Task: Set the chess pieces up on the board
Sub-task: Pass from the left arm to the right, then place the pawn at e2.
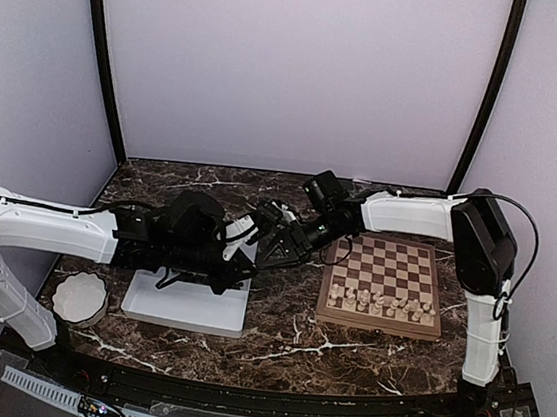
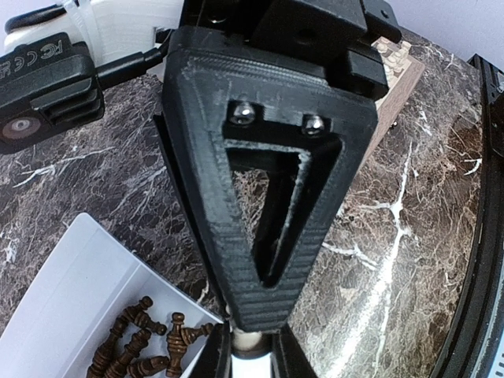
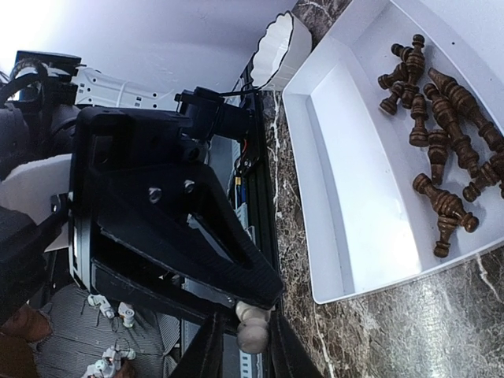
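Black gripper bodies are crowding both wrist views, half hiding a pale chess piece [image 3: 252,329] held between white tray [image 3: 339,157] and board [image 1: 393,262]. Both arms are reaching inward, tips meeting. The left gripper [image 2: 250,356] is pinching the piece; the right gripper [image 3: 246,354] is flanking it, grip unclear. Dark pieces [image 3: 437,150] are lying in the tray.

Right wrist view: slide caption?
Pale chess piece between fingers of right gripper; dark pieces lying in white tray.

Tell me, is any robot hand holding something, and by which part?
The left gripper pinches a pale chess piece by one end. The right gripper flanks its other end; grip unclear.
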You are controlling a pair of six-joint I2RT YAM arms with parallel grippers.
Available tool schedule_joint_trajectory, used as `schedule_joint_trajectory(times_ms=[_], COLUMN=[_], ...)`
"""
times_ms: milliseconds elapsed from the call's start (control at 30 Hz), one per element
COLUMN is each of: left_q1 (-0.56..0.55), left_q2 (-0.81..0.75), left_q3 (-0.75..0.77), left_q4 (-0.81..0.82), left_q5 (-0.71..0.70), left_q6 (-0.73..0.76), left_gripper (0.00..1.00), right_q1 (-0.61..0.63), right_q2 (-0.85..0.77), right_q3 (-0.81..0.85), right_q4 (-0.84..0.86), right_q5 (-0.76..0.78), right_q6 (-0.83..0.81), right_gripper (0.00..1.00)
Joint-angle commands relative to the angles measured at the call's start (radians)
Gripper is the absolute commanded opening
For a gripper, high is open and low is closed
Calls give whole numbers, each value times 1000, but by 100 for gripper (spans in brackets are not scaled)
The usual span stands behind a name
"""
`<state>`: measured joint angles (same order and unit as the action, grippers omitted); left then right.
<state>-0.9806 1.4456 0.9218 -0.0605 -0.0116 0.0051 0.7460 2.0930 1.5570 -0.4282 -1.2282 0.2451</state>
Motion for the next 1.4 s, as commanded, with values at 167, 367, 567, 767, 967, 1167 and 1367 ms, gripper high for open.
schedule_joint_trajectory(times_ms=[167,367,567,767,967,1167,1367], left_q1=[-7,-7,7,83,100,100,100], left_q2=[16,-42,-114,-106,-77,-8,11], left_q3=[29,-3,-62,-20,27,60,73], left_q4=[7,-17,-17,-25,-3,4,-6], left_q5=[-8,-83,-225,-225,-227,-130,-69], left_q6=[17,19,0,-36,10,13,7], left_gripper=[16,36,78,99,95,93,90], right_q1=[13,10,-34,-174,-390,-438,-437], right_q2=[0,-49,-194,-383,-490,-605,-600], right_q3=[13,124,33,-144,-305,-472,-526], right_q4=[-8,-282,-324,-324,-396,-354,-357], right_q5=[-24,291,552,752,841,929,951], right_q6=[-57,-373,-510,-594,-691,-729,-744], right_gripper=[3,0,0,0,0,0,0])
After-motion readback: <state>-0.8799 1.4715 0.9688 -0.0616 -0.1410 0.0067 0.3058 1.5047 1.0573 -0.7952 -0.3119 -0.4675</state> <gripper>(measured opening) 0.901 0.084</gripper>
